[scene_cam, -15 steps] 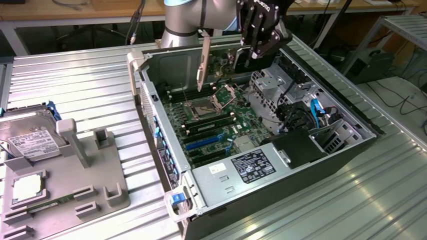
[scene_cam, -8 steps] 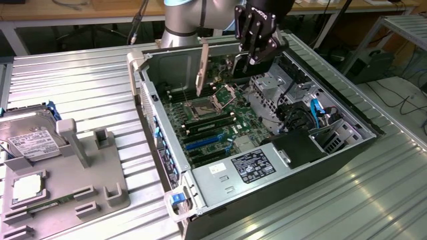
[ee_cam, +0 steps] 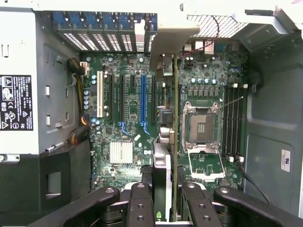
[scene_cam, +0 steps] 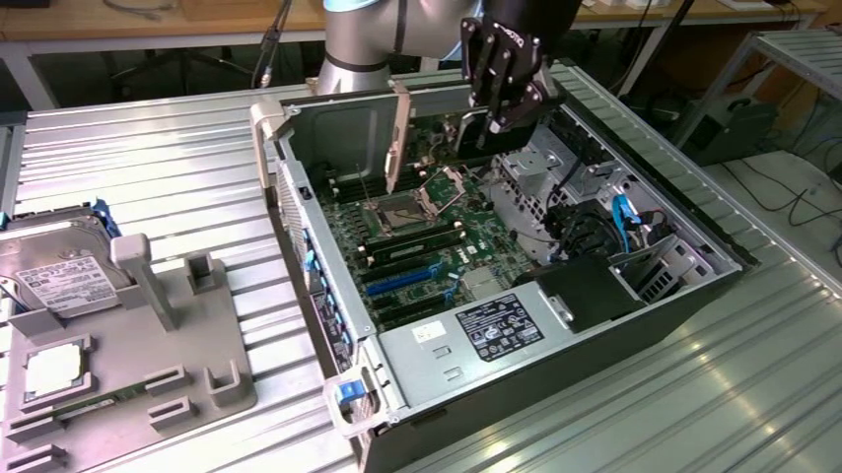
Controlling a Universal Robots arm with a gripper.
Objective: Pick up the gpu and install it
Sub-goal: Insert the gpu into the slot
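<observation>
The gripper (scene_cam: 506, 116) hangs above the open computer case (scene_cam: 684, 251), its fingers pinched on the gpu (scene_cam: 424, 148). The card stands on edge over the motherboard (scene_cam: 441, 246), its silver bracket toward the case wall on the exterior view's left. The tall side walls are close on both flanks, so there is little room to swing.

In the wrist view the gpu (ee_cam: 175, 142) is only a thin line. It runs from the gripper (ee_cam: 168, 201) out to the row of slot covers (ee_cam: 102, 40), between the blue slot (ee_cam: 143, 101) and the CPU socket (ee_cam: 201, 127), and it sits beside the blue slot, not over it. I cannot tell whether its lower edge touches the board, because the card hides that.

The exterior view also takes in a hard drive (scene_cam: 59, 271) on a grey holder (scene_cam: 158, 379), well apart on the ribbed table (scene_cam: 172, 148). The arm (scene_cam: 358, 44) is cut off at the frame's edge.
</observation>
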